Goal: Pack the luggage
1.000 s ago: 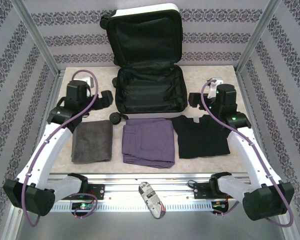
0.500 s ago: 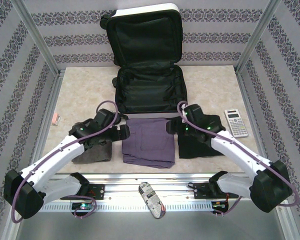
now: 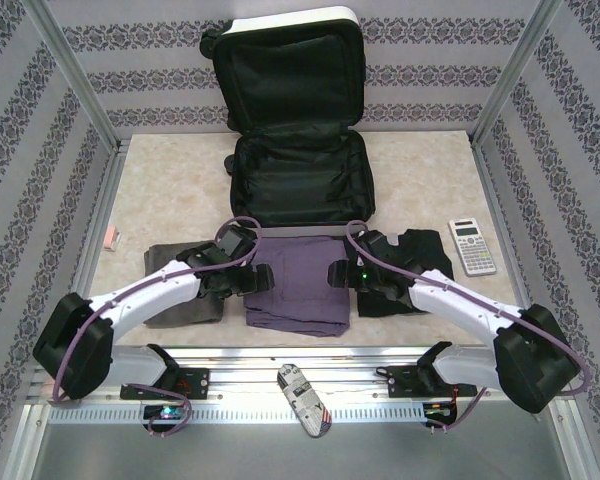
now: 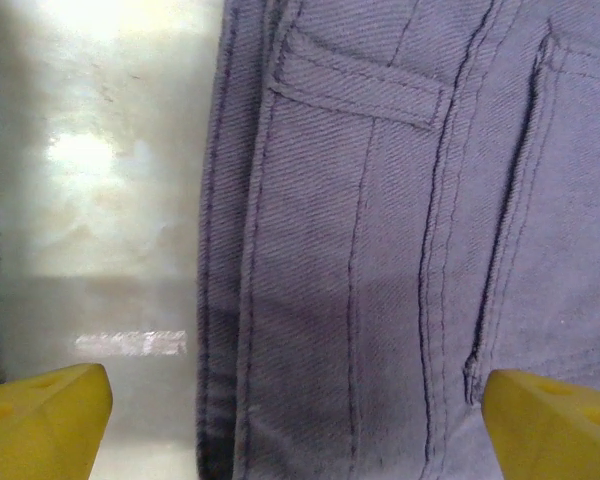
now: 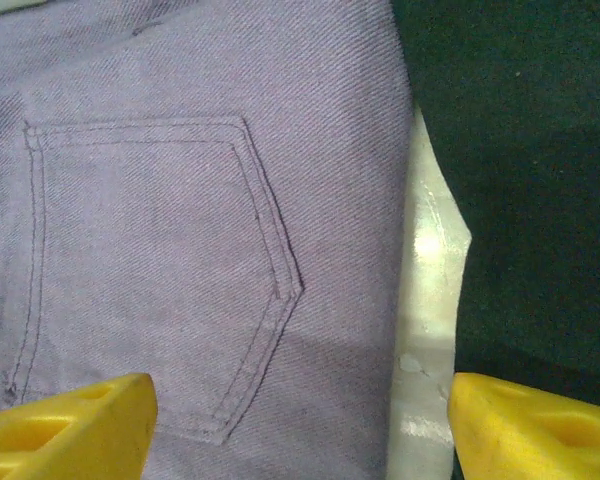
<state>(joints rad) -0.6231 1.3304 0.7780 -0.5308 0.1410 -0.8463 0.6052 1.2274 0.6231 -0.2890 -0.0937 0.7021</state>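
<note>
Found the luggage [image 3: 300, 185] lying open at the middle of the worktop's [image 3: 180, 190] far edge, lid upright. Noted folded purple trousers [image 3: 298, 295] by the near edge, between a grey towel [image 3: 170, 258] and a black shirt [image 3: 425, 250]. Observed left gripper [image 4: 295, 425] and right gripper [image 5: 300, 425] low over the trousers' left and right borders, jaws of both apart, gripping nothing

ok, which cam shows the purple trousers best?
Top external: most of the folded purple trousers show, bar parts of the side borders under the grippers. Left wrist gives a close-up of one edge with belt loop and seams; right wrist, a back pocket and the edge beside the black shirt.
</note>
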